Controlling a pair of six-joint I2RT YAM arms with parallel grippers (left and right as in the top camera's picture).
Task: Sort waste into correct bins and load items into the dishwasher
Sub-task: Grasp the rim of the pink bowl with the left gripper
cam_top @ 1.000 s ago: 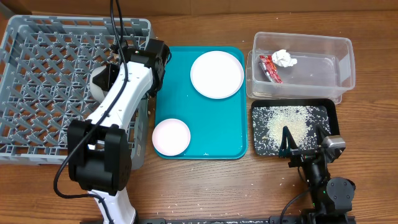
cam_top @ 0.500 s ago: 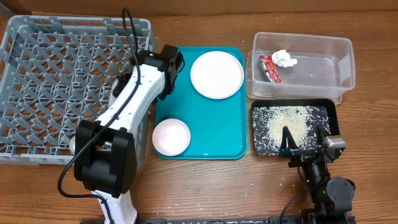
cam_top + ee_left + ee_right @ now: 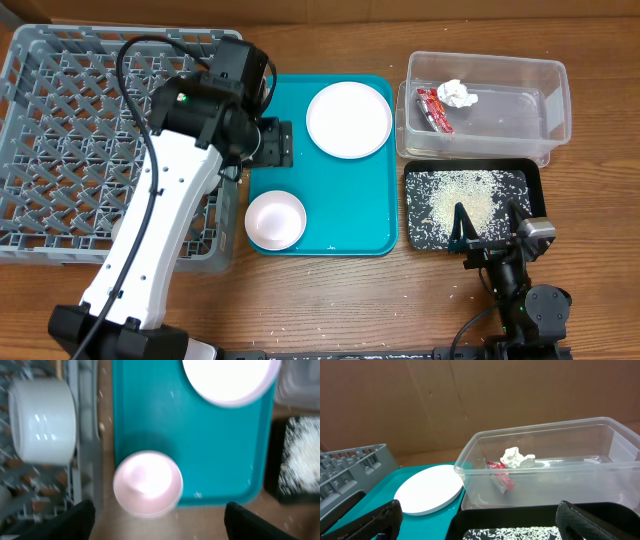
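Observation:
My left gripper (image 3: 272, 147) hangs open and empty above the left side of the teal tray (image 3: 340, 200). Below it in the left wrist view sits the pale pink bowl (image 3: 147, 482), just ahead of the gripper (image 3: 157, 525). The greyish bowl (image 3: 42, 420) lies on its side in the grey dish rack (image 3: 70, 130). The round plate (image 3: 348, 119) rests at the tray's far end. The clear tub (image 3: 520, 80) holds the red wrapper (image 3: 433, 108) and paper ball (image 3: 457, 95). Rice (image 3: 460, 195) covers the black tray (image 3: 415, 235). My right gripper (image 3: 490, 222) stands open at that tray's near edge.
The left arm's white link (image 3: 150, 230) crosses the rack's right front corner. The right wrist view has the tub (image 3: 545, 445), plate (image 3: 427, 489) and rack corner (image 3: 350, 467) ahead of the right gripper (image 3: 480, 525). Scattered rice grains dot the wooden table (image 3: 330, 300).
My left gripper opened and let go of the greyish bowl in the rack, then swung right to above the teal tray. The right arm has stayed still.

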